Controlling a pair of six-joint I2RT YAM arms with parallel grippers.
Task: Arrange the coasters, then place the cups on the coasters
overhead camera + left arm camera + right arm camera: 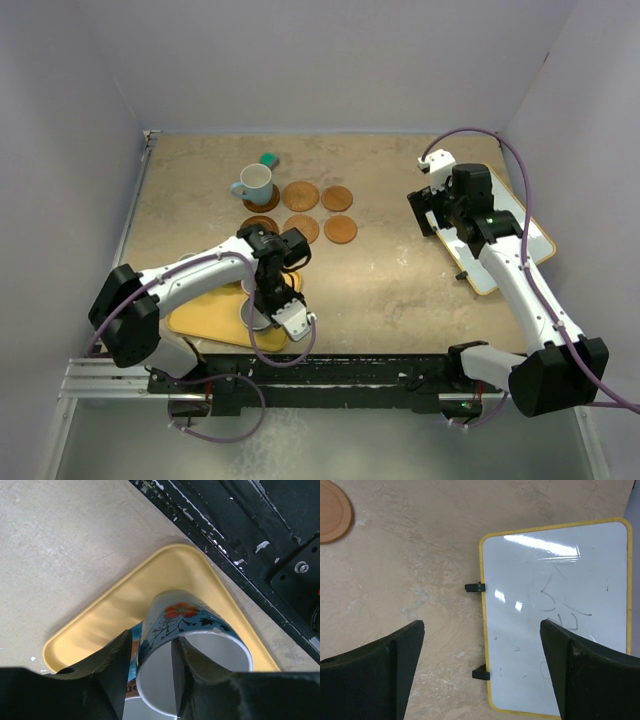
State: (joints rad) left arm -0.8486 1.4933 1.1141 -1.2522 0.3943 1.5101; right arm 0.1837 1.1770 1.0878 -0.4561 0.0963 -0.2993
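On the near yellow tray [100,625], the left gripper [151,639] straddles the wall of a floral blue cup [185,612], jaws partly open, not yet pinching it. The right gripper [481,624] hangs wide open, empty, beside a whiteboard [555,605]. Farther back, another cup [255,183] sits on one of six coasters [300,195].
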